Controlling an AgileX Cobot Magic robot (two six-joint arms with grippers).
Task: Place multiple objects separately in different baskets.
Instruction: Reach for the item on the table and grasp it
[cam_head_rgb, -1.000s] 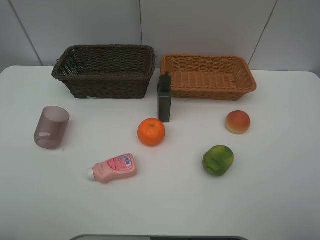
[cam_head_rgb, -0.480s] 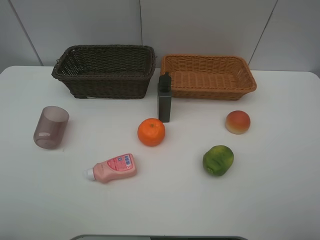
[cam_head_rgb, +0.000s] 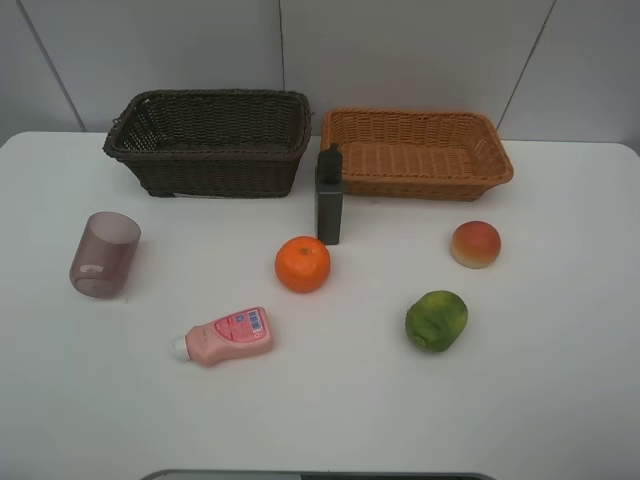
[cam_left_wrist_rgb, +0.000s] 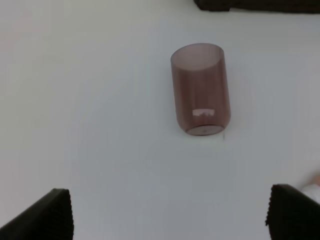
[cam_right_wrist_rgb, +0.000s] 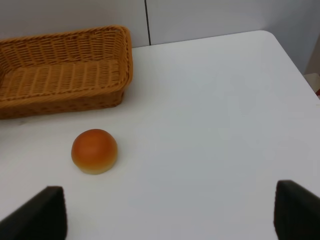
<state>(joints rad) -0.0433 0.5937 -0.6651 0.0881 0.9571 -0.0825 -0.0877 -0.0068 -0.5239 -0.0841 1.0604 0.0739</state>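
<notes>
Both baskets stand at the back of the table: the dark brown basket (cam_head_rgb: 210, 140) on the left and the orange-tan basket (cam_head_rgb: 415, 152) on the right, also in the right wrist view (cam_right_wrist_rgb: 62, 75). The mauve cup (cam_head_rgb: 103, 255) seems to lie on its side at the left, ahead of my open left gripper (cam_left_wrist_rgb: 170, 212) in the left wrist view (cam_left_wrist_rgb: 201, 95). The pink bottle (cam_head_rgb: 227, 337) lies on its side. The grey bottle (cam_head_rgb: 329, 196) stands upright. The orange (cam_head_rgb: 302, 264) and the green fruit (cam_head_rgb: 436, 320) sit mid-table. The peach-like fruit (cam_head_rgb: 475, 244) lies ahead of my open right gripper (cam_right_wrist_rgb: 170, 210) in the right wrist view (cam_right_wrist_rgb: 94, 151).
The white table (cam_head_rgb: 330, 400) runs to a grey wall at the back. Its right edge and corner show in the right wrist view (cam_right_wrist_rgb: 292, 55). Neither arm shows in the high view. Both baskets hold nothing.
The mauve cup has shifted very slightly to the right. Nothing else has moved.
</notes>
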